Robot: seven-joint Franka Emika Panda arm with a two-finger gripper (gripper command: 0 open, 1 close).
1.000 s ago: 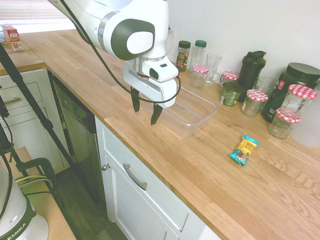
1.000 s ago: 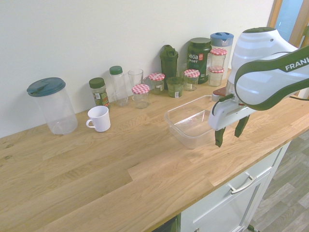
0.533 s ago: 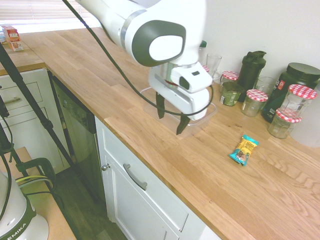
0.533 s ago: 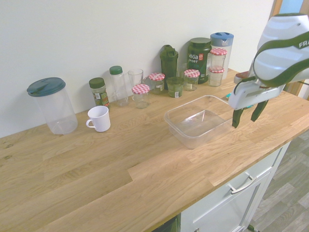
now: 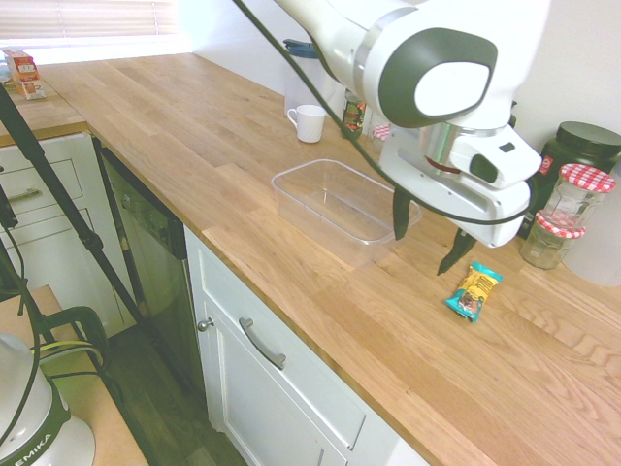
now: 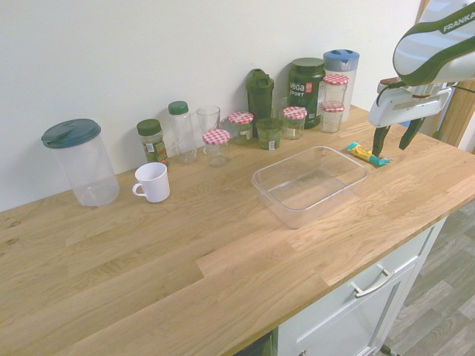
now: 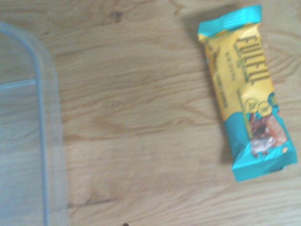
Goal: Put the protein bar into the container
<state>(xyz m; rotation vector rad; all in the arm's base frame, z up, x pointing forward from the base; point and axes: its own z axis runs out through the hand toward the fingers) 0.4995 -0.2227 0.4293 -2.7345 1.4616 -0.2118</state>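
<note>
The protein bar lies flat on the wooden worktop, right of centre in the first exterior view, its teal ends and yellow middle uppermost. In the second exterior view it sits toward the upper right, partly behind a fingertip. The wrist view has it slanting down the right side of the frame, with the rim of the clear container at the left edge. That container stands near the bar but apart from it, and nothing shows inside; in the first exterior view it is just above the middle of the frame.

The step in hand looks to be the approach to the bar, with the pick-up still to be made. The next move probably calls for a little more travel toward the bar, the fingers brought to either side of its narrow width, then a descent almost to the wood before closing. Too high a grip could slide off so flat a packet.

The gripper, right of centre in the first exterior view, has its two dark fingers spread wide, pointing down, and nothing between them. It appears to hang above the worktop, touching neither bar nor container.

Farther out, a white mug stands left of centre in the second exterior view, and jars with red-checked lids line the wall across the upper middle.
</note>
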